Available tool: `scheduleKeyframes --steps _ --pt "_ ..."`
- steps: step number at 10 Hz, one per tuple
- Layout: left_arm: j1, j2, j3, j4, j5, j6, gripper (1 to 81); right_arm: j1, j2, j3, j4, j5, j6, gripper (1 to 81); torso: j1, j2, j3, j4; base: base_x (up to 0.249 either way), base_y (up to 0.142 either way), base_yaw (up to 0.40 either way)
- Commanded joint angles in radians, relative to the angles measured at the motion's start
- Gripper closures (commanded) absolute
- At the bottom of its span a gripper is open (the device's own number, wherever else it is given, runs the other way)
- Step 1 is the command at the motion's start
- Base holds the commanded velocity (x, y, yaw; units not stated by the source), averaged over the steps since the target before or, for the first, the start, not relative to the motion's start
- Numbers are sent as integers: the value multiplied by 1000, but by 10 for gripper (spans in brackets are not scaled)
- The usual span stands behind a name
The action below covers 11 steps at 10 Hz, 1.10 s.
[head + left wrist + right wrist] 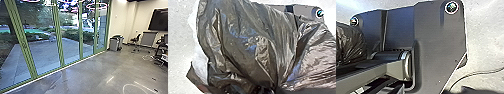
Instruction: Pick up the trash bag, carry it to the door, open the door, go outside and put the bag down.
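No readable text or labels anywhere

Glossy grey floor [95, 72], grey bin [114, 45] and dark chair [135, 39] standing on it, thin cable [476, 73]

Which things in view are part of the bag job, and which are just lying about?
Job:
- black trash bag, gathered into folds
- green-framed glass front; can't tell which panel opens
- paving outside

Just there:
- grey bin near the glass front
- office chair
- wall screen
- cable on the floor
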Motion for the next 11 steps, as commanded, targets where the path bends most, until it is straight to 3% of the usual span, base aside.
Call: scheduleKeyframes --steps 1,7,11 --pt "-57 -9 -4 3 83 3 811 55 -2 0 -4 -57 -2 10 0 0 0 0 115 -64 0" --pt "-57 -7 -4 3 83 5 811 52 -2 0 -4 -56 -2 10 0 0 0 0 117 -63 0" --pt "-57 -9 -4 3 83 5 811 54 -2 0 -4 -55 -2 10 -1 0 0 0 121 0 0"
